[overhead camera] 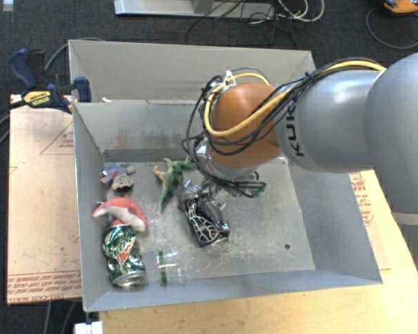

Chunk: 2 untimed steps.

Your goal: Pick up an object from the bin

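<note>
One black object with white line markings (209, 228) lies near the middle of the bin (292, 256), at six o'clock from the gripper (207, 202), which hangs close over its upper end; its long axis runs roughly from eleven to five o'clock. Whether the gripper is released or clenched cannot be told from here. A green toy dinosaur (173, 176) lies just beside at ten o'clock and a crushed green can (123, 255) well apart at eight, so a descent would likely meet the black object first.
</note>
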### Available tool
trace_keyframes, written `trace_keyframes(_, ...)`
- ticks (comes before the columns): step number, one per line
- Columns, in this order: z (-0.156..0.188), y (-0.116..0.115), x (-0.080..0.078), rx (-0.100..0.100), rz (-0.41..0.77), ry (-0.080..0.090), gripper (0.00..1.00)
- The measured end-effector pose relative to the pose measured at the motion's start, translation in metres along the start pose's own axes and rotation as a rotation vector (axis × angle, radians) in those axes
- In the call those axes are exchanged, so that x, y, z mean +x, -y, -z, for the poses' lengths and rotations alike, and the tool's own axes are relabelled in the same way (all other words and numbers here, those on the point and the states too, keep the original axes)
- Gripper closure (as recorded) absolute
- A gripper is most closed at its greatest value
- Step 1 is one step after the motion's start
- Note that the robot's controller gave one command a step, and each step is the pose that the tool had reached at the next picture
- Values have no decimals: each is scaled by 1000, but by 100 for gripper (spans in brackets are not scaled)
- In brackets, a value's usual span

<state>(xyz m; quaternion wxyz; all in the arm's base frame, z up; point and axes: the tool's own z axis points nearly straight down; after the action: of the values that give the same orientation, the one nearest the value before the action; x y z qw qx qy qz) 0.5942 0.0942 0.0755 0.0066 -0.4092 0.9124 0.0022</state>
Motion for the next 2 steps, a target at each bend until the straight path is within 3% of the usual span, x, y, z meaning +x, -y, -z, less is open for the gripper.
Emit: trace_keyframes(2,0,0,0,0,0,1,100)
